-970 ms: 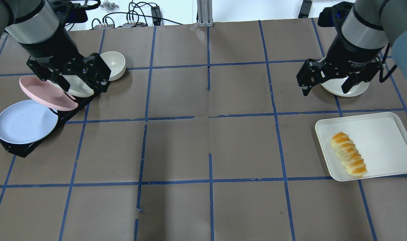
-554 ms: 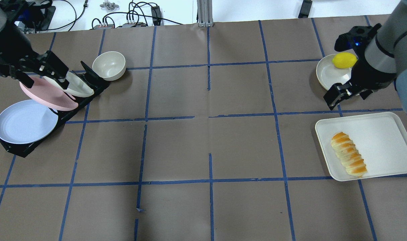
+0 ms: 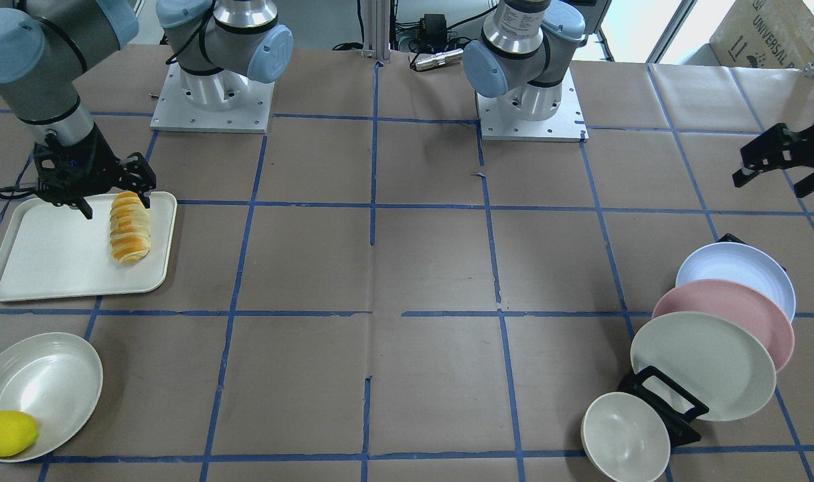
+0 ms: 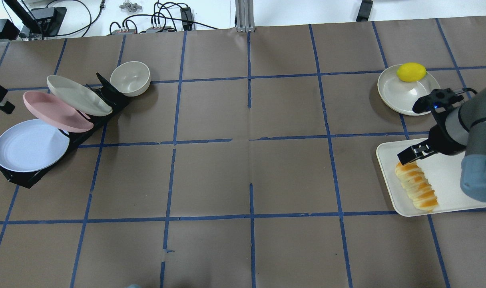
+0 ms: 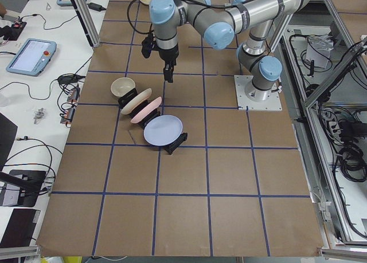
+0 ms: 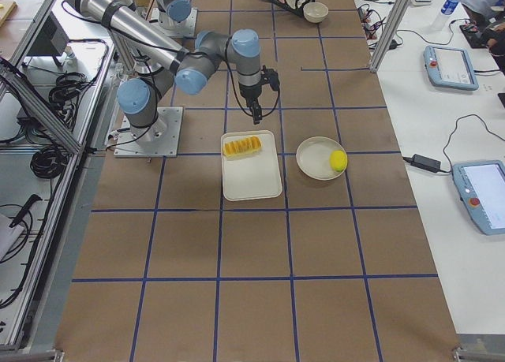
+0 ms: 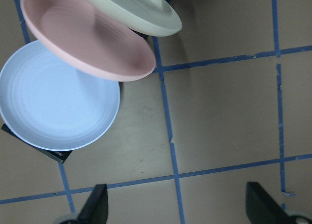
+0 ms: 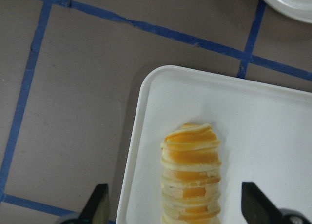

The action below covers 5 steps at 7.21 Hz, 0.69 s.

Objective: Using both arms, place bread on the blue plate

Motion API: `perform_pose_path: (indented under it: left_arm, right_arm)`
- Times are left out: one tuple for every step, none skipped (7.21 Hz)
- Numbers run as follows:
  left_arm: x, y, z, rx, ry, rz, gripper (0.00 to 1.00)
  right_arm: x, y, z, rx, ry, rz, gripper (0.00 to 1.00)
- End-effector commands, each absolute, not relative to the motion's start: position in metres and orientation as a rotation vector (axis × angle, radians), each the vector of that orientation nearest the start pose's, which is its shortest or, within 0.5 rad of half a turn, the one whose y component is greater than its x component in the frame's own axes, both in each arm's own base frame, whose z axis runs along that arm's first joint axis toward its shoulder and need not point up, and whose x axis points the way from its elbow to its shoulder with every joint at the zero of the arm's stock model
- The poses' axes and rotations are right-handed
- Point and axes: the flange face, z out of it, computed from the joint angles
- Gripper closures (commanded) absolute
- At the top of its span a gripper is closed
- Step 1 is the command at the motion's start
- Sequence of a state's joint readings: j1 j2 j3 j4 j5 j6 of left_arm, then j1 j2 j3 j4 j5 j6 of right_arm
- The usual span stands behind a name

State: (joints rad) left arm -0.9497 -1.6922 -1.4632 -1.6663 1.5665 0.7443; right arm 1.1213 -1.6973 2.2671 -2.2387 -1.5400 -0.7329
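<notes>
Teach pendants [image 6: 451, 67] and tape-gridded table [image 4: 211, 176] mark a lab.

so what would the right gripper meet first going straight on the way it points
Probably the end of the bread, on the white tray under the open right gripper; depth unclear.

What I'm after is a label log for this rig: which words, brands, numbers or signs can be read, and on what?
"UNIVERSAL", then a cut-off "R": on the cardboard box, front-facing view's top right.
Smaller print on that box: too small to read.
Sticker on the left arm: too small to read.
</notes>
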Motion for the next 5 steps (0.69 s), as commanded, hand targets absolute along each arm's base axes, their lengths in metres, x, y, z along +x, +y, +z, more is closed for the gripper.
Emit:
perform_pose_path:
  left_arm:
    - [0.293,-0.541,0.421,0.289,3.256,0.193,0.00]
    - [0.331,-0.553,0.383,0.290,3.311,0.218,0.00]
    - [0.364,-0.562,0.337,0.344,3.361,0.253,0.00]
    - [0.387,-0.567,0.316,0.358,3.380,0.265,0.00]
    - [0.398,-0.571,0.301,0.362,3.390,0.279,0.00]
  right_arm:
    - [-0.055,-0.404,0.251,-0.425,3.129,-0.150,0.08]
    - [-0.060,-0.413,0.234,-0.447,3.125,-0.158,0.08]
    - [-0.070,-0.419,0.220,-0.485,3.120,-0.158,0.11]
    - [-0.082,-0.421,0.209,-0.476,3.097,-0.160,0.11]
    - [-0.091,-0.420,0.207,-0.489,3.082,-0.178,0.11]
